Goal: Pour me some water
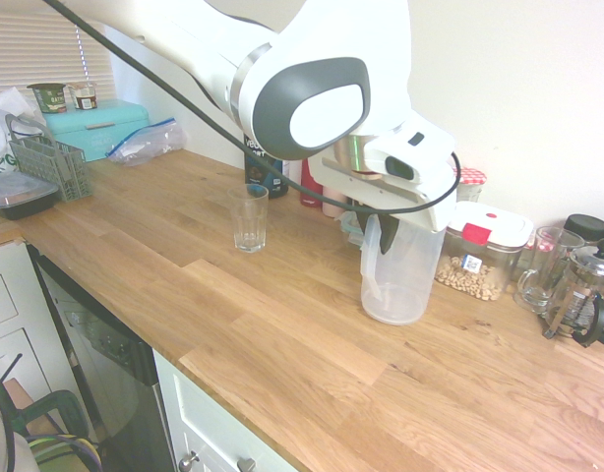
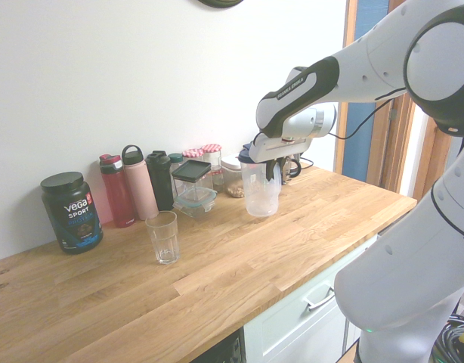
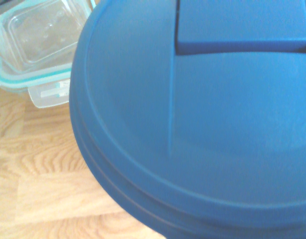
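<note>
The tall frosted jug [image 1: 395,270] with its blue lid [image 3: 193,124] stays upright at the back right of the wooden counter [image 1: 282,324]. My gripper [image 1: 383,228] comes down from above and is shut on the jug's handle side. Whether the jug's base touches the counter I cannot tell. The water inside barely shows through the frosted wall. A small clear drinking glass [image 1: 249,218] stands empty to the left of the jug, well apart from it. In the second exterior view the jug [image 2: 262,189] is right of the glass [image 2: 163,237].
Along the wall stand a black Vega tub [image 2: 71,212], a red bottle [image 2: 115,189], a pink bottle [image 2: 139,181] and a glass storage box [image 2: 194,189]. A nut container [image 1: 484,256], glass mug [image 1: 543,270] and French press [image 1: 582,295] sit right of the jug.
</note>
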Robot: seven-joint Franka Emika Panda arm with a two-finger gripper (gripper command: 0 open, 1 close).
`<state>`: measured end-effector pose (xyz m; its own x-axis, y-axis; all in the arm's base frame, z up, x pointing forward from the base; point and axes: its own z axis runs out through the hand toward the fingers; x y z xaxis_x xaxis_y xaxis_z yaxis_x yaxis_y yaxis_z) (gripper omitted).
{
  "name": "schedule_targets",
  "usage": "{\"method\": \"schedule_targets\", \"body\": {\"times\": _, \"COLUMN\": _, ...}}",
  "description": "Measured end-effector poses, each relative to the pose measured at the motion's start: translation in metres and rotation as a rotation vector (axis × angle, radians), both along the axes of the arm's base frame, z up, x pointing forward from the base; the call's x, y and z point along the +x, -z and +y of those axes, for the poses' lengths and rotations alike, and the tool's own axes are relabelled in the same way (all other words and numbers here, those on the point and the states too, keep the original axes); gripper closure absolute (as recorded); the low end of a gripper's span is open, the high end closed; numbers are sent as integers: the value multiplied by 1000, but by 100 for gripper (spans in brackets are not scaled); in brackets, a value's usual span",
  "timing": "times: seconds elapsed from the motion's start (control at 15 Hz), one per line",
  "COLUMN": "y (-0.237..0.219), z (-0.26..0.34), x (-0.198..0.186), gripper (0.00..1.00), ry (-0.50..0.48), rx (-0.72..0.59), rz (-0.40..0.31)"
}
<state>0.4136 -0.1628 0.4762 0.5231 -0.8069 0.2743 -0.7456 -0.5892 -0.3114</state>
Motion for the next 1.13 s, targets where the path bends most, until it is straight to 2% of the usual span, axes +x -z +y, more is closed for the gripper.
{"method": "schedule_targets", "body": {"times": 0.87, "y": -3, "z": 7, "x": 6, "gripper": 0, "ry": -12, "rx": -20, "rz": 1}}
{"method": "schedule_targets", "body": {"times": 1.13, "y": -38, "z": 9, "x": -9, "gripper": 0, "ry": -32, "rx": -23, "rz": 74}}
